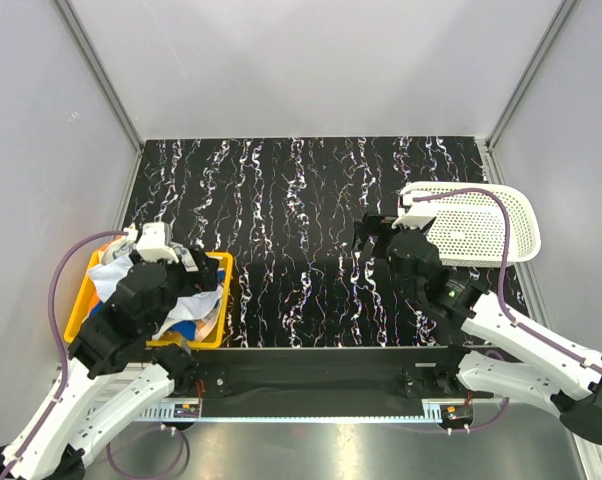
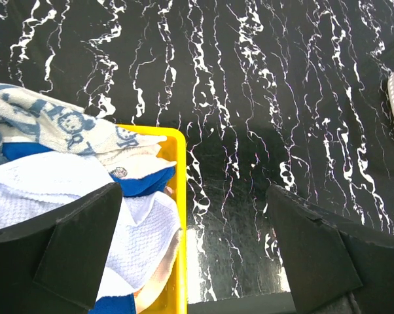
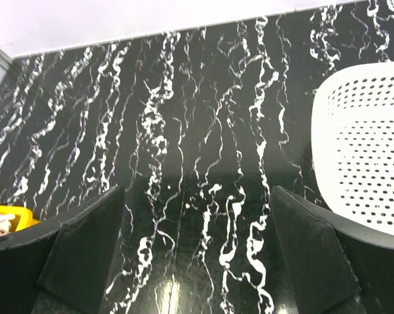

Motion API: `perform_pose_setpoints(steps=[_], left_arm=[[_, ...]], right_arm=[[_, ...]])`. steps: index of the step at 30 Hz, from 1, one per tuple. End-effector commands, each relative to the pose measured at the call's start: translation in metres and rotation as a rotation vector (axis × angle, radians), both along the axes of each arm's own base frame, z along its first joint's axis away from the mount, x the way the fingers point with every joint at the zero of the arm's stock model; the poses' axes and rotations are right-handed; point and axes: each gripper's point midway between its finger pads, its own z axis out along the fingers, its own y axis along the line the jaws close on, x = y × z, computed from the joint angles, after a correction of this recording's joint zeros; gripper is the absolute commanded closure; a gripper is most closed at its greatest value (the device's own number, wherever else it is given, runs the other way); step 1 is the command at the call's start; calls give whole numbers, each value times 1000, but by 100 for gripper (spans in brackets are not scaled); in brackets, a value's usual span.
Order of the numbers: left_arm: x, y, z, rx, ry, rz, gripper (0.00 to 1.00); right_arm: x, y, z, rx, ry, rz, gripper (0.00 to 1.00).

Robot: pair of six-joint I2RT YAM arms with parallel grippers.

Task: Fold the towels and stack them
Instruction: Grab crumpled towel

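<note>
1. Top external view: the towels [image 1: 108, 272] lie heaped and unfolded in the yellow bin [image 1: 224, 300] at the near-left corner of the counter [image 1: 301, 200]. None is spread out on the black marbled surface, and no stack is visible.
2. From the left wrist, the pile shows a white towel with blue pattern [image 2: 46, 121] on the far side. A royal blue towel [image 2: 143, 183] is wedged beneath it, and a white waffle-weave towel [image 2: 66, 180] lies nearest the camera.
3. Hovering above the bin's right rim, the left end effector [image 2: 194, 196] has its jaws spread fully apart and nothing between them. It does not touch any cloth.
4. Over bare counter, the right end effector [image 3: 196, 196] is likewise wide open and empty. It sits between the bin and the white perforated basket [image 3: 367, 163], nearer the basket.
5. Judged from this, the task is at its very start, at the step of picking a first towel from the bin.
6. The next move calls for the left arm to descend into the pile and pinch a single upper layer. It would then lift that layer clear of the rim and lay it flat at the counter's middle, where the right arm can take an opposite corner.
7. The main risk is that tangled neighbouring towels are dragged out with it.
</note>
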Motion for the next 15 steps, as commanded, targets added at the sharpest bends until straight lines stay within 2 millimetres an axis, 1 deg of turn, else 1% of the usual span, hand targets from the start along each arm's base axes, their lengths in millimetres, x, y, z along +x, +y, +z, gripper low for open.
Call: perform_pose_setpoints(steps=[1,4,6,8,9,11,12,13,14,15], left_arm=[[5,10,10,-27,-43,75,1],[6,12,12,-50,-48,103,1],[8,9,14,-81,-56,108,1],[11,7,14,-106,-49,124,1],[11,8,15,-104,-39,138,1],[16,9,11,-99,-3,186,1],[15,13,11,-93,18,207,1],[15,15,11,-88,34,233,1],[17,13,6,-77,66,243,1],[15,17,9,-55,89,256,1]], right_arm=[[-5,5,9,18,30,27,0],[-8,2,13,32,37,21,0],[-10,-1,21,54,33,17,0],[-13,-1,23,58,44,20,0],[-14,1,29,68,42,35,0],[-15,2,27,46,56,49,0],[-15,1,32,47,56,43,0],[-16,0,27,37,78,32,0],[-15,2,25,30,92,34,0],[-15,5,29,38,95,48,0]])
